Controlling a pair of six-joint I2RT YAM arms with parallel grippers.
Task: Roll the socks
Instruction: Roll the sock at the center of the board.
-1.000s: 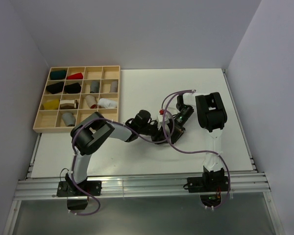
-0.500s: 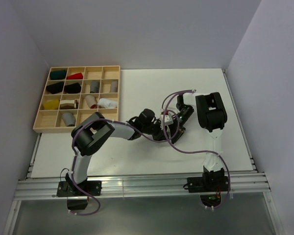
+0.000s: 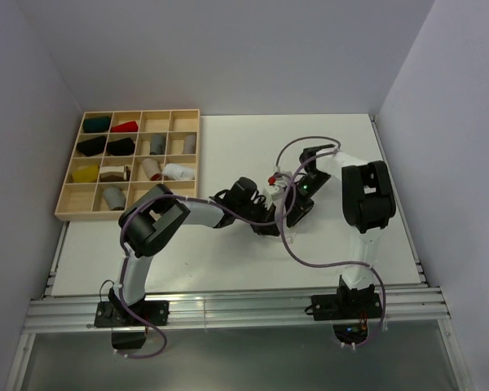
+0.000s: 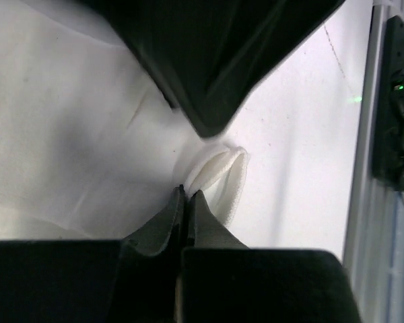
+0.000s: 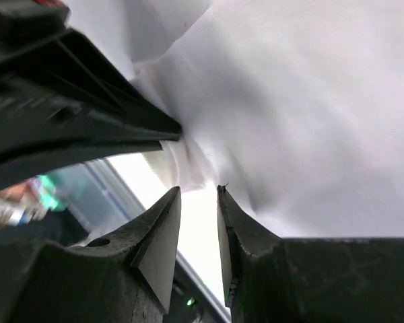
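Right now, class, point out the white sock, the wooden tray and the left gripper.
white sock (image 4: 222, 176), left wrist view, on its folded edge.
wooden tray (image 3: 143, 112), top external view, on its far rim.
left gripper (image 4: 186, 193), left wrist view, between its closed fingertips.

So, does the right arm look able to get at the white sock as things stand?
Probably yes. The right gripper is at the white sock, jaws slightly apart, fabric just past its tips. The left gripper, jaws closed, crowds the same fold but seems not to block it.
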